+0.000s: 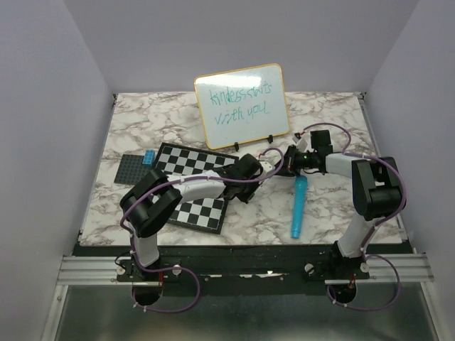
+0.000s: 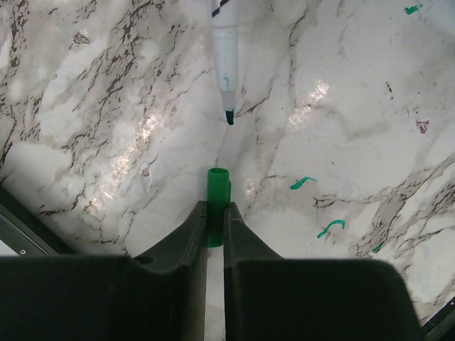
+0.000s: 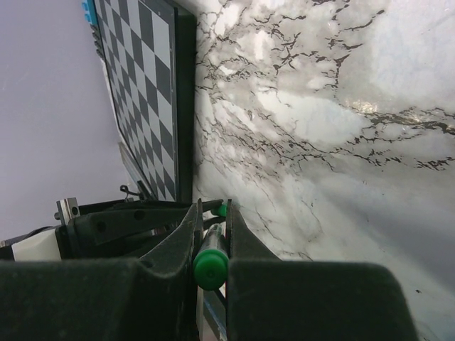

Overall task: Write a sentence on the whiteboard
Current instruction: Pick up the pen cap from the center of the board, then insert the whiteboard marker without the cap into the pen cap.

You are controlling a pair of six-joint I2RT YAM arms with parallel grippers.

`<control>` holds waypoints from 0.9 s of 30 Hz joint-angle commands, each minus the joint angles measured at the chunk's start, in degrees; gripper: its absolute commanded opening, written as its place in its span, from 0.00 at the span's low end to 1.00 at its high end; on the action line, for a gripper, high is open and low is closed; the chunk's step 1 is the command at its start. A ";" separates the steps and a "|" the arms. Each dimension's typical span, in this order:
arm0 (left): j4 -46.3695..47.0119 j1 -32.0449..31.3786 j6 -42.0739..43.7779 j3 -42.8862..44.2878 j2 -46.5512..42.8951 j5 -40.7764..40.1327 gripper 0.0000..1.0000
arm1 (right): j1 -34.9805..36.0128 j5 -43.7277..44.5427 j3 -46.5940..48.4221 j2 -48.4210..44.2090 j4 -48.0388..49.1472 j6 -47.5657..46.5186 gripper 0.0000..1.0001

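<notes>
Left end effector (image 2: 216, 207) clamped on green cap (image 2: 218, 181) — right end effector (image 3: 213, 209) clamped on marker (image 3: 211, 268), tip facing cap. Whiteboard (image 1: 242, 106) stands at far side of surface (image 1: 156, 121), sentence (image 1: 233, 104) on it. Marker likely light, stiff, slick — grip mid-barrel.

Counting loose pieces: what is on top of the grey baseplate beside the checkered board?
A blue brick sits at the grey baseplate's far right corner. The rest looks bare, but the left arm covers its near edge.
</notes>
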 commanded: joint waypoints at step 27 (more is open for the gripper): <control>3.07 -0.68 -4.37 -0.58 -3.57 3.35 0.00 | 2.18 -1.42 -0.72 2.01 1.14 1.99 0.00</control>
